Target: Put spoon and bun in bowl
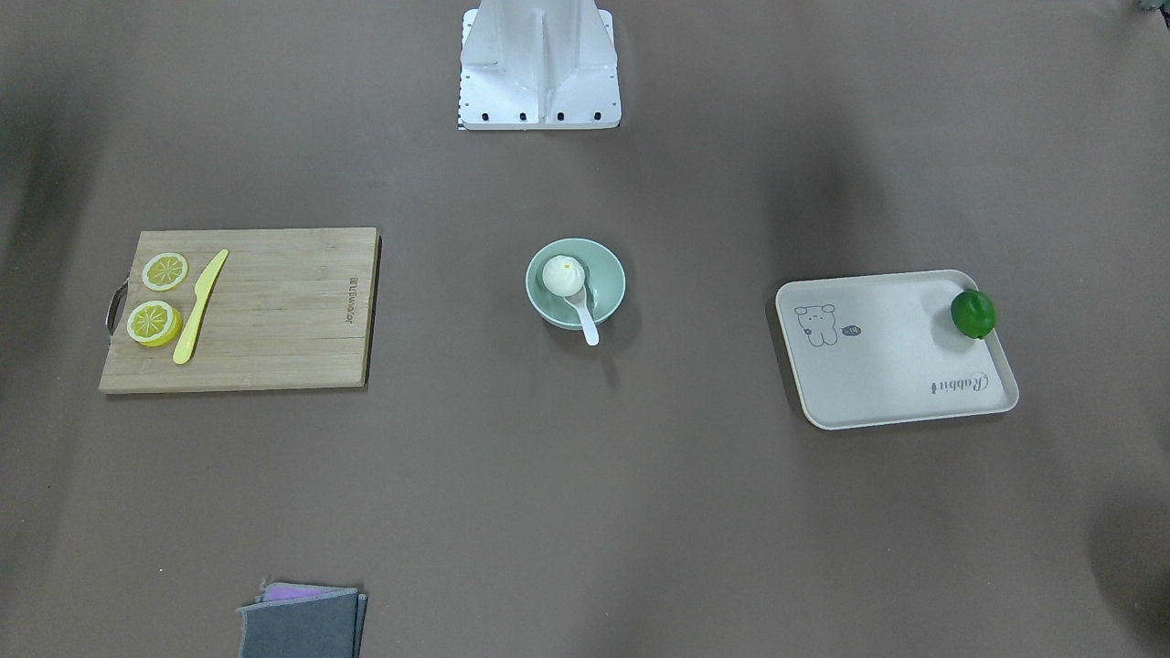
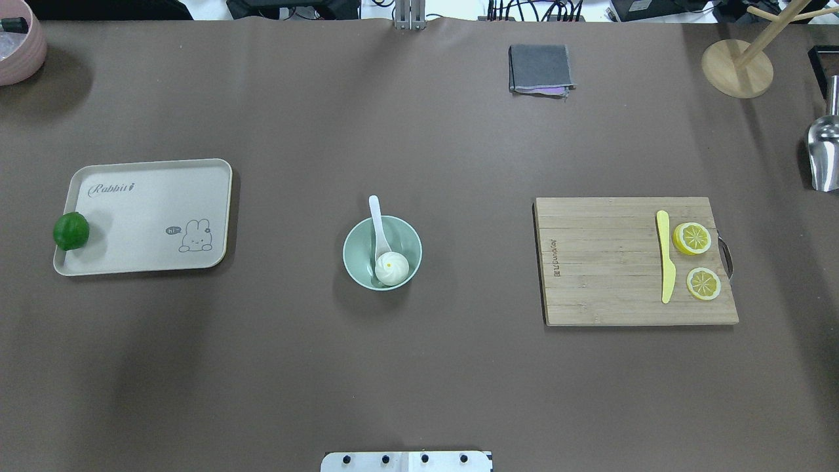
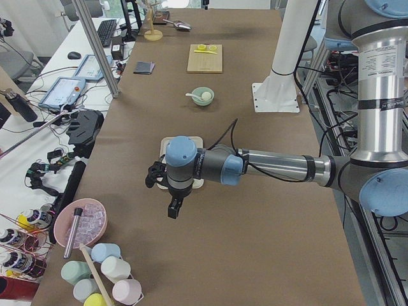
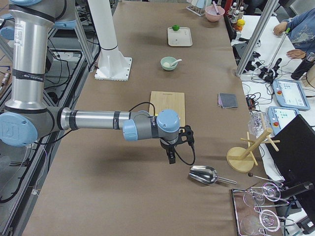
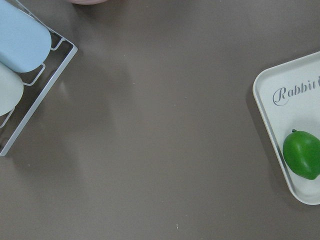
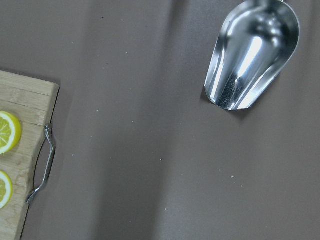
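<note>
Front view: pale mint-green round bowl (image 1: 607, 272) mid-table. Small white pleated bun (image 1: 562, 274) sits inside it. Glossy white soup spoon (image 1: 586, 323) has its scoop in the bowl by the bun, handle over the rim pointing away from the robot. Task reads as done.

Overhead: same layout, no arm in frame.

Handling, if a regrasp is needed: spoon looks stiff, slick and chippable, so pinch mid-handle. Bun looks soft and light, so squeeze its sides gently.

Left side view: left gripper (image 3: 173, 210) hangs above the table, well apart from the bowl. Can't tell finger gap.

Right side view: right gripper (image 4: 171, 158), same story.

Left wrist: beige tray (image 5: 261, 102), green lime (image 5: 302, 154); no fingers visible.

Right wrist: steel scoop (image 6: 252, 55), wooden cutting board (image 6: 22, 100); no fingers visible.
</note>
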